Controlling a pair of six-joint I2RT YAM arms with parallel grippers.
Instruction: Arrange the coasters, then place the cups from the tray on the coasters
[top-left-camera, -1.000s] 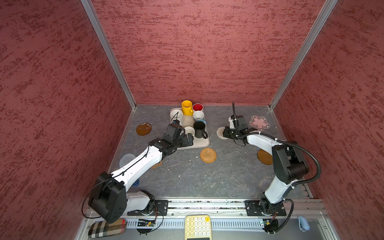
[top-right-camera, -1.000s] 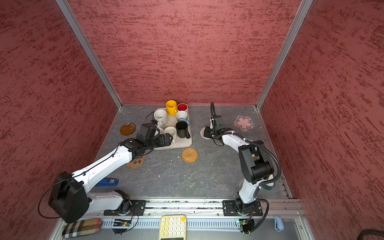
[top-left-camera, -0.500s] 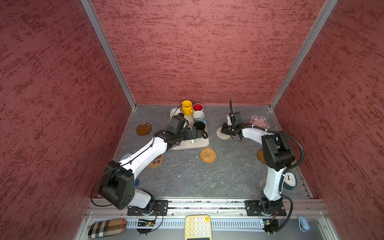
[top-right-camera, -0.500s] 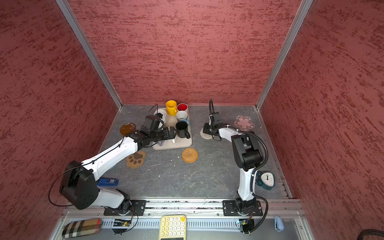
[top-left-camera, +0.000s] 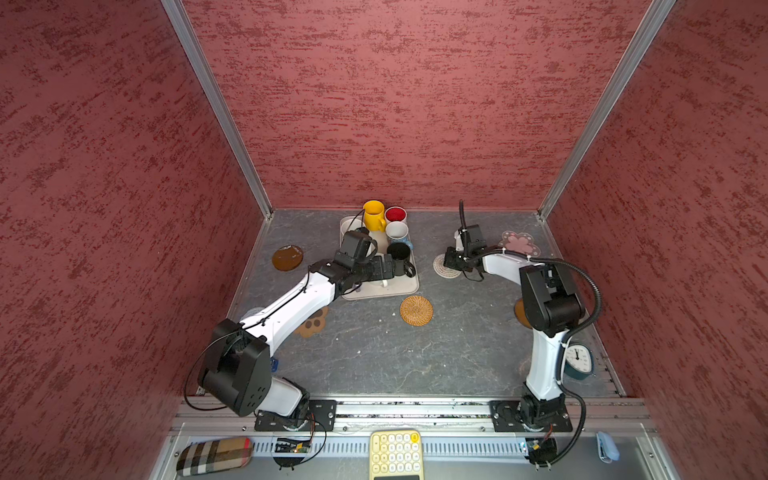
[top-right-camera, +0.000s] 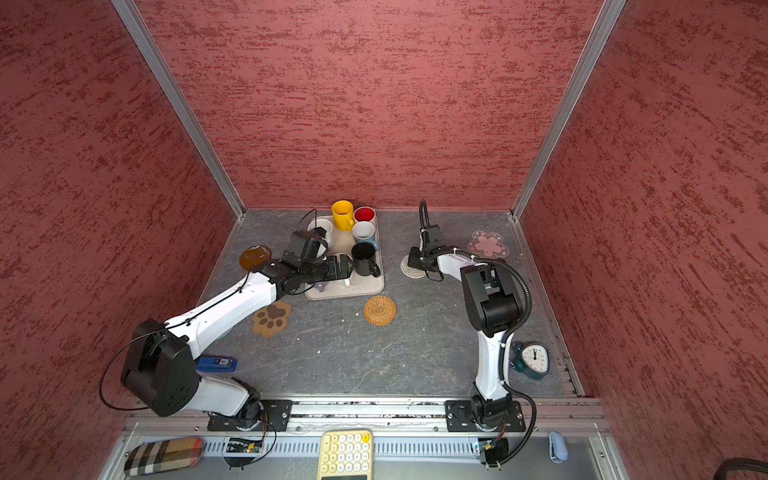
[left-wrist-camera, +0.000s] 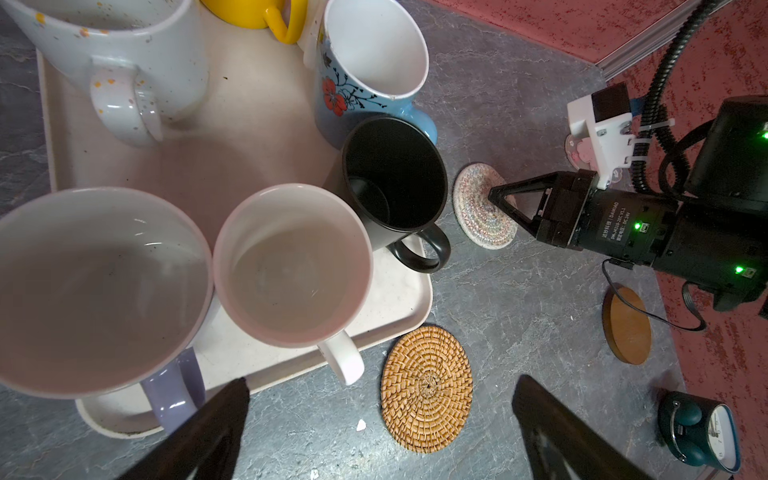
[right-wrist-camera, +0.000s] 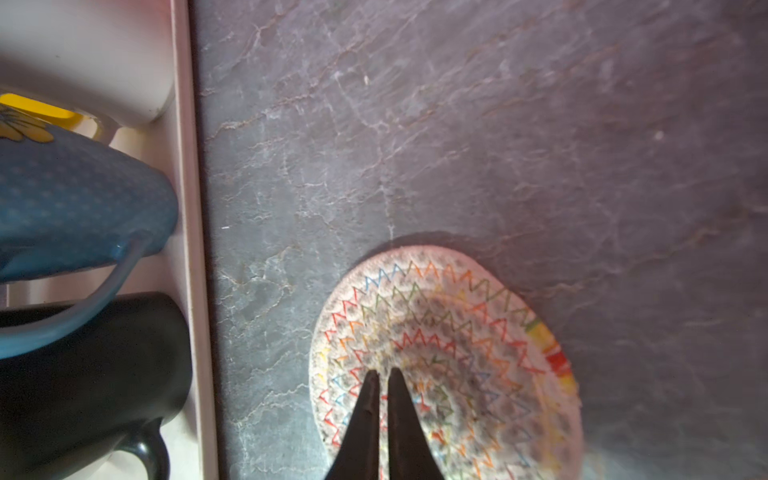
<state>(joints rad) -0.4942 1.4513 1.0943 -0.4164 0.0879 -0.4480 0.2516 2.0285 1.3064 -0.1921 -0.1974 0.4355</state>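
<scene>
Left gripper (top-left-camera: 384, 267) is out over the front half of the tray (top-left-camera: 401, 288), jaws spread wide, nothing between them. The tray sits against the tabletop's (top-left-camera: 374, 357) back edge, left of centre. Both top views give us the yellow mug (top-left-camera: 373, 214), red-lined mug (top-left-camera: 395, 215), blue mug (top-left-camera: 397, 231) and black mug (top-left-camera: 400, 254), but the left arm covers the rest. The left wrist view fills that in: two pale mugs (left-wrist-camera: 291, 266) side by side at the tray's front rim, a speckled white mug (left-wrist-camera: 124, 50) further back.

Right gripper (right-wrist-camera: 383, 374) is pinched together, tips over the whitish woven coaster (right-wrist-camera: 457, 332), which lies just off the tray's right rim. Whether they touch it, can't tell. Only the right wrist view shows its rainbow zigzag stitching.

Paw coaster (top-right-camera: 271, 318) shows whole in a top view. Rattan coaster (top-left-camera: 416, 310) lies just off the tray's front right corner, pink flower coaster (top-left-camera: 519, 243) near the back right corner, amber disc (top-left-camera: 287, 257) by the left edge.
</scene>
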